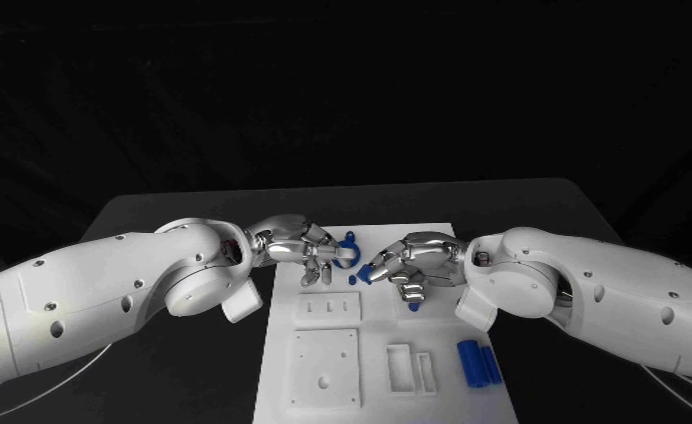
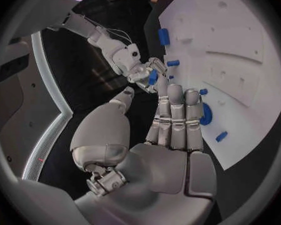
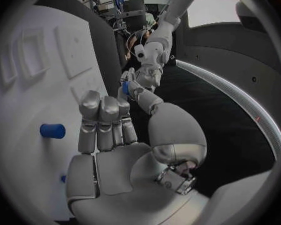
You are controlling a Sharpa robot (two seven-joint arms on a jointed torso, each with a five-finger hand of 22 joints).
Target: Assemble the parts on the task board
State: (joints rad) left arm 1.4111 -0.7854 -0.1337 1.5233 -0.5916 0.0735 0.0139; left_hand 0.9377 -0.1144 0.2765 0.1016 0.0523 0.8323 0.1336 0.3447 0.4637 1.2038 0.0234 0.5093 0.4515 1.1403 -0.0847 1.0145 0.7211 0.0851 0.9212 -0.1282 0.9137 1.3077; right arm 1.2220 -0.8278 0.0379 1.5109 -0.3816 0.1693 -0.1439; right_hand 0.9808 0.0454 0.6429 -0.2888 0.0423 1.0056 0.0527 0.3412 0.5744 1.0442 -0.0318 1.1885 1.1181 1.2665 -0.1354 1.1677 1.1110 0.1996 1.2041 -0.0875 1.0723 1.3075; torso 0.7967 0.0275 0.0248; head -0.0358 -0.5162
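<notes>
Left hand (image 1: 299,249) curled over a rounded blue part (image 1: 346,242), not grasping it, near the task board's (image 1: 433,404) far edge at 12 o'clock. Right hand (image 1: 411,264) just beside, fingers bent over a small blue part (image 1: 414,306); grasp impossible to tell. Blue cylinders (image 1: 477,363) lying at 5 o'clock on the board, on the black worktop (image 1: 173,214).

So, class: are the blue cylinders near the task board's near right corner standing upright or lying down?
Lying down: the blue cylinders show their long sides, lying side by side on the task board.

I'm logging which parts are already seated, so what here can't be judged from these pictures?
- Head view: the left hand covers some of the rounded blue part; whether its shape has an open centre is unclear.
- Head view: the right hand hides the task board beneath it.
- Head view: the board's near edge is cut off.
</notes>
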